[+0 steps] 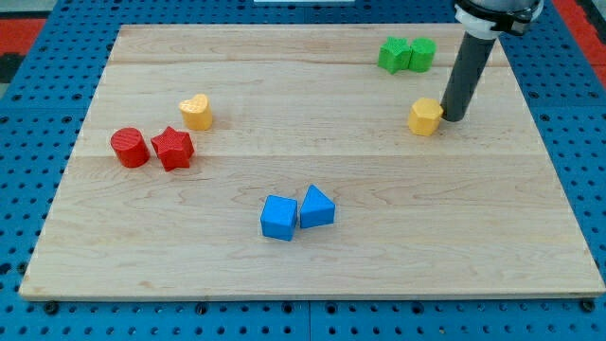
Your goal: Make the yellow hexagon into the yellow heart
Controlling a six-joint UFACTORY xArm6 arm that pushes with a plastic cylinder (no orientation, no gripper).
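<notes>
The yellow hexagon [425, 116] lies at the board's right side. My tip [453, 118] stands just to its right, touching or almost touching it. The yellow heart [196, 112] lies far to the view's left, on the board's left half, at about the same height in the view. The rod rises from the tip to the view's top right.
A red cylinder [130, 148] and a red star [172, 148] lie side by side below left of the heart. Two green blocks [406, 54] touch near the top right. Two blue blocks [295, 214] touch at bottom centre. The wooden board [114, 265] lies on a blue surface.
</notes>
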